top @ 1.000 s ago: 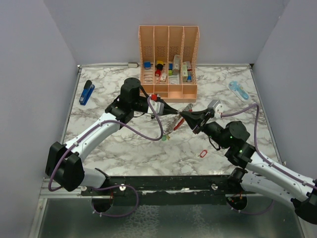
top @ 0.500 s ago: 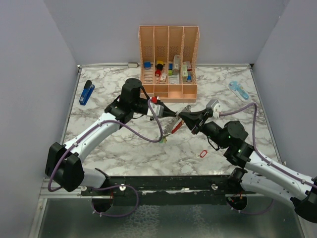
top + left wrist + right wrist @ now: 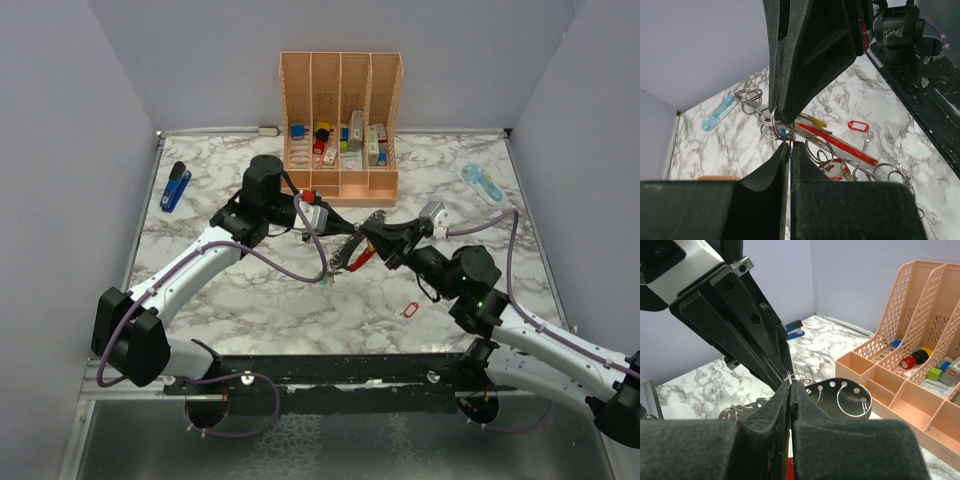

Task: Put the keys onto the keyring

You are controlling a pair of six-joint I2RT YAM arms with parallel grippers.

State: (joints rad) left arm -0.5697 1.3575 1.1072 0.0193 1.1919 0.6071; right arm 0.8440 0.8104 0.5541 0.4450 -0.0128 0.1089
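The keyring (image 3: 360, 257), a red bar with a grey perforated metal side (image 3: 850, 396), hangs above the table's middle between both grippers. Several split rings (image 3: 820, 148) dangle from the keyring (image 3: 840, 142). My right gripper (image 3: 366, 233) is shut, pinching a ring at the keyring's edge (image 3: 789, 381). My left gripper (image 3: 354, 231) meets it tip to tip and is shut on a thin blue-headed key (image 3: 784, 133). Green and yellow key tags (image 3: 333, 277) hang below. A small red oval tag (image 3: 858, 125) with a silver key lies on the marble (image 3: 410, 310).
A peach compartment organizer (image 3: 340, 186) holding small items stands at the back centre, close behind the grippers (image 3: 900, 405). A blue stapler (image 3: 175, 186) lies at the back left. A light blue tool (image 3: 482, 183) lies at the back right.
Both grippers stay shut and tip to tip. The hanging keyring has swung slightly lower and to the left beneath them.
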